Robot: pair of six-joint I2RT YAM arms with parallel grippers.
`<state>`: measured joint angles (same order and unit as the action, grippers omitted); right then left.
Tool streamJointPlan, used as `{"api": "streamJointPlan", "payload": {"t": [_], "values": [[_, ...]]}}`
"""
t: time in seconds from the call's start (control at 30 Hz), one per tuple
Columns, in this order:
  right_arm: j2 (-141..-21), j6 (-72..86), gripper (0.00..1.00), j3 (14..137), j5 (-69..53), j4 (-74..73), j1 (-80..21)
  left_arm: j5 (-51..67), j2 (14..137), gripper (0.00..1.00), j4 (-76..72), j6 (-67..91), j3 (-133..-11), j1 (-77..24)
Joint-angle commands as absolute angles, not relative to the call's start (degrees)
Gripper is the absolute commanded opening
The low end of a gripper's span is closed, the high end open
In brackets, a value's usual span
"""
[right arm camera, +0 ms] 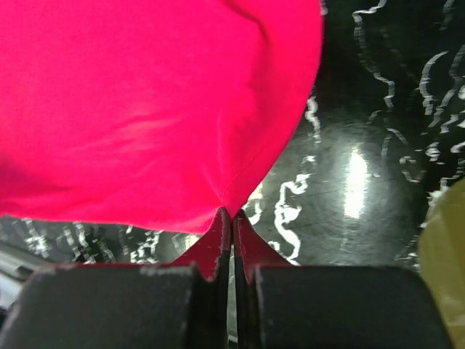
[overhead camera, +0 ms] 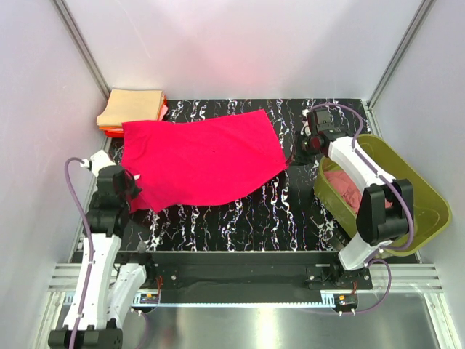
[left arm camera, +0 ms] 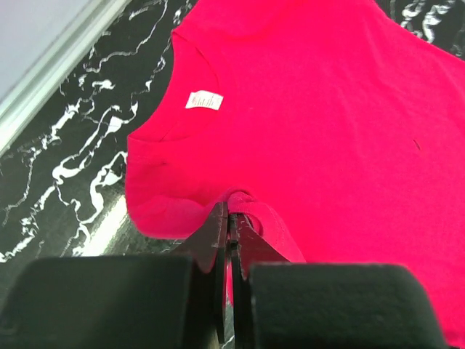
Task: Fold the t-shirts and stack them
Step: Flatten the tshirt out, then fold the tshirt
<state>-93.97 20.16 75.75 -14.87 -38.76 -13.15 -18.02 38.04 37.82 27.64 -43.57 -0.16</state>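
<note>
A bright crimson-pink t-shirt point(overhead camera: 200, 160) lies spread on the black marbled table point(overhead camera: 290, 211), neck to the left with its white label point(left arm camera: 203, 100) showing. My left gripper point(overhead camera: 133, 183) sits at the shirt's near-left edge, shut on a bunched fold of the cloth point(left arm camera: 251, 207) below the collar. My right gripper point(overhead camera: 294, 151) is at the shirt's right corner, shut on the hem tip point(right arm camera: 232, 207). A stack of folded t-shirts point(overhead camera: 132, 107), tan on top and orange-red beneath, rests at the back left, touching the spread shirt.
An olive-green tub point(overhead camera: 429, 196) stands at the right edge of the table, partly under my right arm, with a dusty rose t-shirt point(overhead camera: 341, 187) inside. White walls with metal rails close in the left, back and right sides.
</note>
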Motion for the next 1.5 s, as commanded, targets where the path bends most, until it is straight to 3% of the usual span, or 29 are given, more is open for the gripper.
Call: {"api": "streamJointPlan", "payload": {"t": [0.0, 0.67, 1.47], "values": [[-95.79, 17.93, 0.01, 76.28, -9.85, -36.82, -13.36, -21.27, 42.95, 0.00, 34.63, 31.20, -43.86, -0.09], [-111.61, 15.73, 0.00, 91.22, -5.10, -44.47, -13.62, -28.47, 65.99, 0.00, 26.11, 23.91, -50.62, -0.09], [-121.20, 9.41, 0.01, 103.09, -4.48, -45.62, -13.97, -27.07, 84.11, 0.00, 20.13, 20.92, -59.68, 6.24]]}}
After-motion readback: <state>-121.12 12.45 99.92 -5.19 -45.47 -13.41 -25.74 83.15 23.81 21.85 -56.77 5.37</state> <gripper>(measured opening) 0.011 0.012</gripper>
